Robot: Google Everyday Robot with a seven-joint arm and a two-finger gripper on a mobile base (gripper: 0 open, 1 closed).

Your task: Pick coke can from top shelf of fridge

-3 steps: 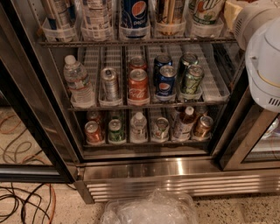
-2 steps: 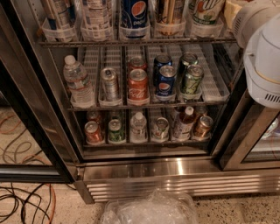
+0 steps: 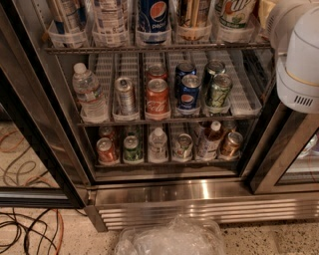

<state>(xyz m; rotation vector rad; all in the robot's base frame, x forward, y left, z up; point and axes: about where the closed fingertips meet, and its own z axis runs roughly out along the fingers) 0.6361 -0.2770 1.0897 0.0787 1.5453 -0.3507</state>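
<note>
Since one second ago, the white arm housing (image 3: 299, 55) has shifted slightly upward at the upper right edge of the view. The drinks are sitting where they were.

1. Tool: it is lying outside the view. Only the arm housing is showing, in front of the right side of the fridge (image 3: 199, 191). Whether the tool is open or closed, or holding anything, cannot be told.
2. Coke can (image 3: 157, 98): it is standing upright at the front of the centre lane on the rack with white ribbed dividers, directly below the top shelf (image 3: 119, 49). A second red can (image 3: 156, 72) is standing just behind it.
3. Neighbours: a silver can (image 3: 124, 94) is standing in the lane to its left and a blue Pepsi can (image 3: 190, 94) in the lane to its right. A green can (image 3: 218, 90) is standing further right and a water bottle (image 3: 87, 92) further left.
4. Top shelf: clear trays are holding tall containers, among them a Pepsi bottle (image 3: 152, 15).
5. Floor: a clear plastic bag (image 3: 172, 239) is lying in front of the steel base, and cables (image 3: 25, 234) are trailing at lower left.
</note>
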